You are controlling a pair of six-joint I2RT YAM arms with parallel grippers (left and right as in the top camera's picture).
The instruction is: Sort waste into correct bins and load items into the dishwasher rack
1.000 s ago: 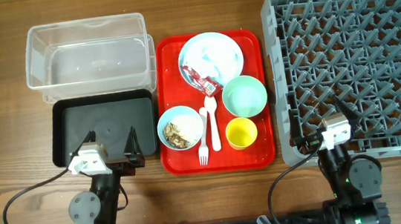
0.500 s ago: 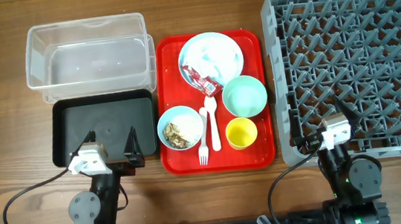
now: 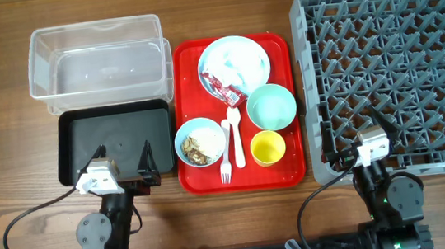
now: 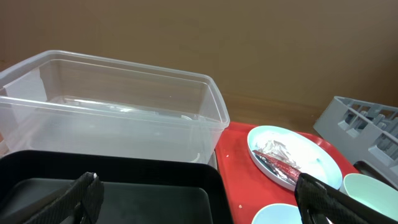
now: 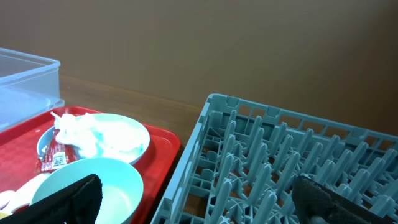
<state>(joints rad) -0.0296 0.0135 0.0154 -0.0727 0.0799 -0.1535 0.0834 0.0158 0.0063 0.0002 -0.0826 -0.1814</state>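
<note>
Red tray (image 3: 197, 182): lies between the bins and the rack, carrying every dish.
Plate (image 3: 247, 54): at the tray's far end; red-and-white wrapper (image 3: 224, 88) and what looks like a crumpled tissue (image 5: 77, 133) on it.
Bowls: mint green bowl (image 3: 271, 106) on the right; light blue bowl (image 3: 182, 139) on the left, holding food scraps (image 3: 202, 146).
Cutlery: fork (image 3: 225, 154) and spoon (image 3: 237, 139) side by side; yellow cup (image 3: 267, 148) just beside them.
Bins: clear tub (image 3: 92, 25) beyond black tray (image 3: 112, 134).
Rack (image 3: 398, 64): far right.
Left gripper (image 3: 124, 155): jaws spread wide, holding nothing, over the black tray's near edge.
Right gripper (image 3: 354, 132): equally wide, nothing held, at the rack's near corner.
</note>
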